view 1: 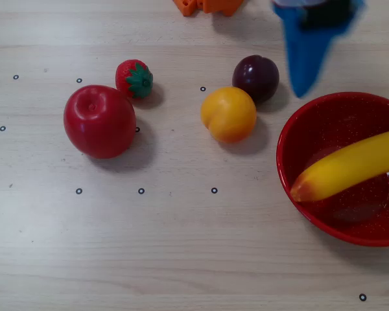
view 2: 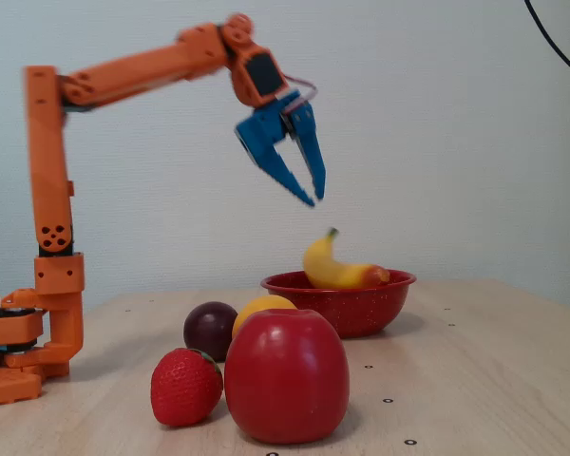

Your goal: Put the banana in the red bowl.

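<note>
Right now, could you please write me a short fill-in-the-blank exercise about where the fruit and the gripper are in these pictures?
1. The banana lies inside the red ____.
2. In the fixed view, the gripper hangs ____ the red bowl, holding nothing.
3. In the overhead view, the strawberry sits closest to the ____.
4. The plum is just beyond the round ____ fruit in the overhead view.

Missing words: bowl; above; apple; orange-yellow
</note>
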Robot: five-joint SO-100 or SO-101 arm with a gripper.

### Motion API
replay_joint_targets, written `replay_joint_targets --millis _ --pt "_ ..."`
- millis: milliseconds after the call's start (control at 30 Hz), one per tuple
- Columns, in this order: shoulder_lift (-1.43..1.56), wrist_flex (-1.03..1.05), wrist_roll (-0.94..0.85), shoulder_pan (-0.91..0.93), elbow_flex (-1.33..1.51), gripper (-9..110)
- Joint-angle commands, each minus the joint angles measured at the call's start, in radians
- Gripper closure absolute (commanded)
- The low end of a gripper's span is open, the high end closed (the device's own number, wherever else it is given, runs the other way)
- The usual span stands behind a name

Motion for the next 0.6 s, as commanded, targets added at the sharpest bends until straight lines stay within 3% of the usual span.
replay_joint_targets --millis 0,200,567 --pt "0.196 -0.086 0.005 -0.048 0.137 101" --pt "0.497 -0.244 0.046 -0.158 0.538 101" --pt "1.042 -0.347 0.1 -0.27 1.177 101"
